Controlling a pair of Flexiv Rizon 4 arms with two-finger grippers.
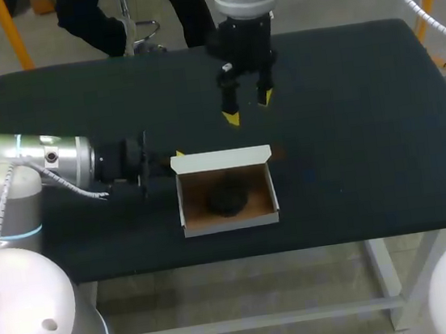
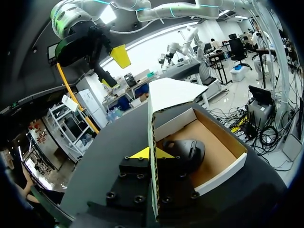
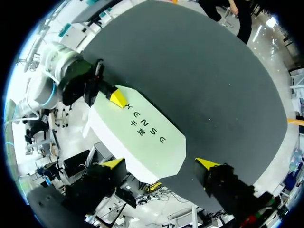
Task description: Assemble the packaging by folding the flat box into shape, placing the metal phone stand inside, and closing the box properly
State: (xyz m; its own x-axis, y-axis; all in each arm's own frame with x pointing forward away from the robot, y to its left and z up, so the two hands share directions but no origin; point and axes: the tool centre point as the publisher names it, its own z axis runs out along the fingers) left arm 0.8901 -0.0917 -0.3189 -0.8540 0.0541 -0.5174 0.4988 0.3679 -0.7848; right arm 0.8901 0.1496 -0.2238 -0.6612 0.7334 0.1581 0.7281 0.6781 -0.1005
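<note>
The white cardboard box (image 1: 229, 215) lies open in the middle of the table, brown inside, with its lid (image 1: 220, 160) standing up along the far side. The black phone stand (image 1: 228, 195) rests inside it. My left gripper (image 1: 167, 161) is at the box's far left corner. In the left wrist view its fingers (image 2: 164, 153) are shut on the thin cardboard edge (image 2: 152, 142) there, with the stand (image 2: 186, 153) just past them. My right gripper (image 1: 248, 107) hangs open above and behind the lid, holding nothing. In the right wrist view that gripper (image 3: 160, 164) is spread over the lid's white outer face (image 3: 142, 135).
The black table (image 1: 363, 117) carries only the box. My left arm (image 1: 52, 163) lies low across the table's left side. My right arm (image 1: 245, 1) comes down from the far side.
</note>
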